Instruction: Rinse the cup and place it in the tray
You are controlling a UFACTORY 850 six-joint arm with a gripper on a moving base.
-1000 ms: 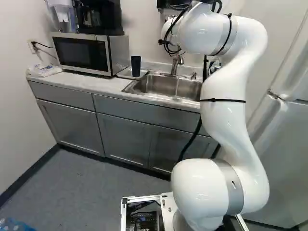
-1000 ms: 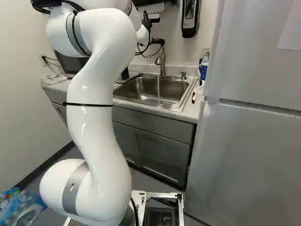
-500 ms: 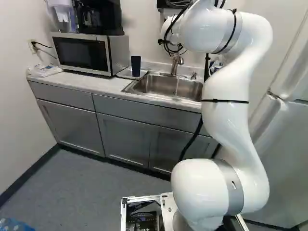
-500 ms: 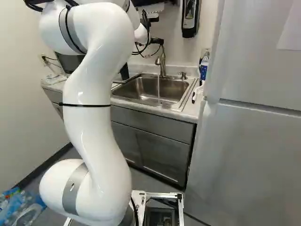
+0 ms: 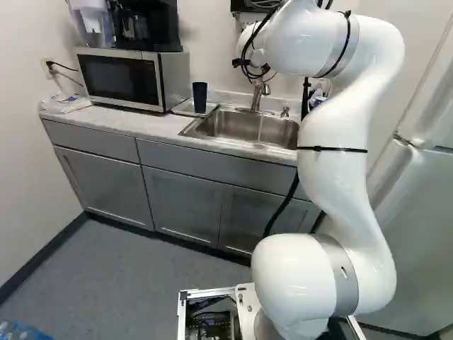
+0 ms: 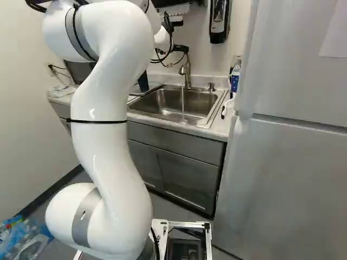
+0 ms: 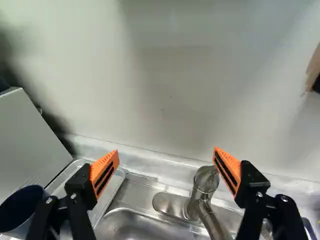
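Note:
Black parts of my gripper (image 6: 181, 48) show above the faucet (image 6: 187, 70) in the right base view, the fingers themselves not distinct there. The wrist view has the gripper (image 7: 166, 162) wide open, nothing held, its orange pads facing each other over the sink's back edge; the faucet stands just beyond one finger. A dark blue cup (image 5: 199, 97) stands mouth up on the silvery tray (image 5: 184, 108), left of the sink (image 5: 237, 126). Past the other finger, the wrist view shows the cup (image 7: 21, 207) and tray (image 7: 114, 189). Water (image 6: 182, 102) runs into the sink.
A microwave (image 5: 120, 76) stands on the counter (image 5: 131, 122) beside the tray, a coffee maker (image 5: 148, 25) on top. The wall (image 7: 170, 90) rises close behind the sink. At the right are a soap dispenser (image 6: 219, 21) and a tall fridge (image 6: 293, 162).
My arm's upper bend has shifted right in the left base view and left in the right base view, uncovering more of the cup there. Base, cup and tray are unmoved.

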